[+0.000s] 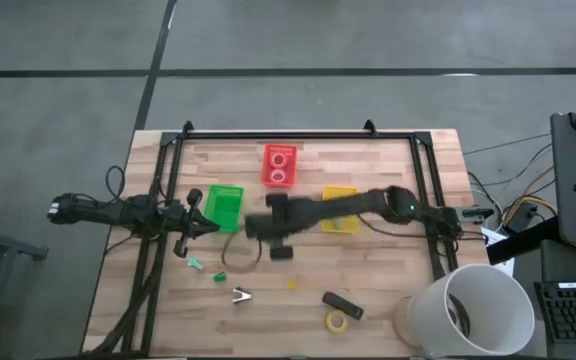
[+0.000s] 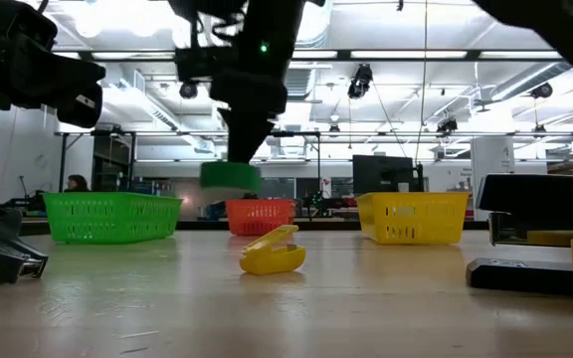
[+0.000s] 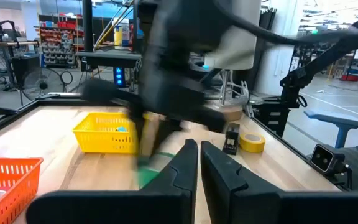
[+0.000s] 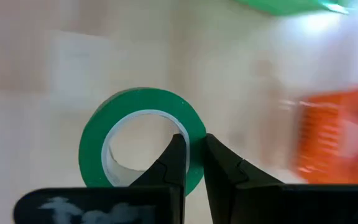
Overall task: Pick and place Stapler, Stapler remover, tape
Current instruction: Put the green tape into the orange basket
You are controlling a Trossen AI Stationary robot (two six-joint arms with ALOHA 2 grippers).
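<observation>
A wooden table seen from above, told from left to right. At the left edge the left gripper waits just beside the green basket, its fingers nearly pressed together with nothing between them. In front of it lie two small claw-like pieces, one teal and one silver, too small to make out in detail. At the centre the right gripper, reaching across from the right side, is clenched on the wall of a green tape roll, held up off the table; from above the arm hides this roll completely. Behind the centre stands the red basket with two tape rolls inside. Further right the yellow basket is partly covered by the right arm. Near the front edge the black stapler lies just beside a yellow tape roll. At the front right corner stands a large white tub.
</observation>
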